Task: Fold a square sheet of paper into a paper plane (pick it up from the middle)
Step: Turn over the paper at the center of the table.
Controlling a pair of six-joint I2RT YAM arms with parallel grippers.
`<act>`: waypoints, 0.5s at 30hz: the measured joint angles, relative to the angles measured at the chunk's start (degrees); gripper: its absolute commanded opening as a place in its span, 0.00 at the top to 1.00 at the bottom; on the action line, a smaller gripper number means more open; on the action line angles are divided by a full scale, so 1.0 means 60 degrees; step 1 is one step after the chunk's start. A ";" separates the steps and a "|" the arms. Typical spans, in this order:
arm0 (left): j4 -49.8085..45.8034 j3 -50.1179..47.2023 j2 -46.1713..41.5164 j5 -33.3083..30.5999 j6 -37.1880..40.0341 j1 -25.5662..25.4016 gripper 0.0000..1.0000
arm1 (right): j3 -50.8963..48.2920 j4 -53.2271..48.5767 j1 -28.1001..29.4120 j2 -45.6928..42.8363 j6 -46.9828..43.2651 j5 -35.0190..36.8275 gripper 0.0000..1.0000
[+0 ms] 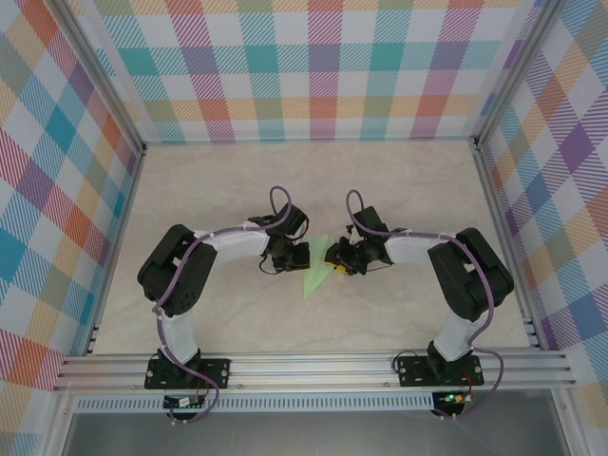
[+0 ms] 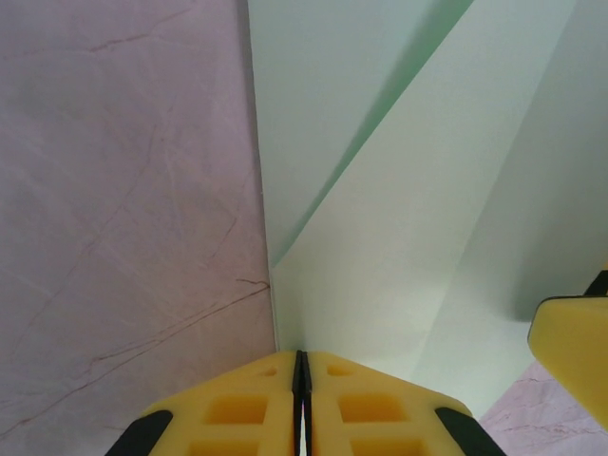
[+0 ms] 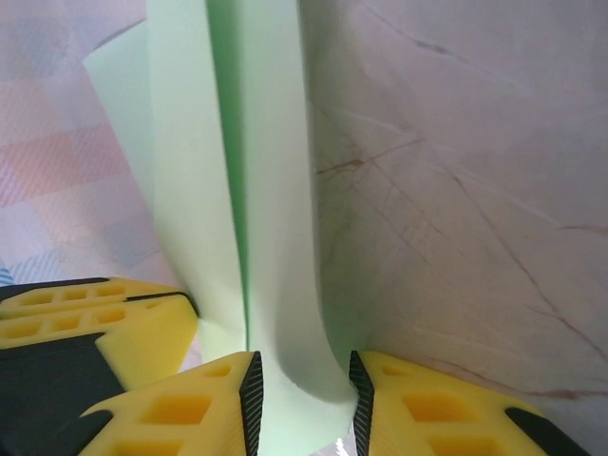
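Note:
The pale mint-green sheet of paper (image 1: 313, 276), creased into a narrow pointed paper plane shape, lies between my two grippers at mid-table, tip toward the near edge. My left gripper (image 1: 302, 255) is shut, its yellow pads pressed together on the paper's left edge (image 2: 300, 356). Folded layers of the paper (image 2: 399, 237) spread out beyond it. My right gripper (image 1: 334, 260) faces it from the right. Its jaws (image 3: 304, 380) stand apart with a curled flap of the paper (image 3: 275, 237) between them, brushing both pads.
The two grippers are almost touching: the right one's yellow finger (image 2: 570, 342) shows at the left wrist view's edge, and the left one's fingers (image 3: 95, 323) sit just beside the right jaws. Beige marbled tabletop (image 1: 218, 190) lies all round, walled by checked panels (image 1: 313, 57).

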 measured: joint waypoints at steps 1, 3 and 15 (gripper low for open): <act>0.0004 0.0004 0.0004 0.0007 0.0000 0.0000 0.89 | 0.0000 0.0062 0.0000 0.0000 0.0011 -0.0029 0.68; 0.0004 0.0004 0.0007 0.0015 0.0000 0.0000 0.89 | -0.0011 0.0189 0.0000 0.0000 0.0033 -0.0084 0.67; 0.0007 0.0004 0.0007 0.0040 -0.0007 0.0018 0.89 | -0.0157 0.0849 0.0127 0.0011 0.0102 -0.0226 0.66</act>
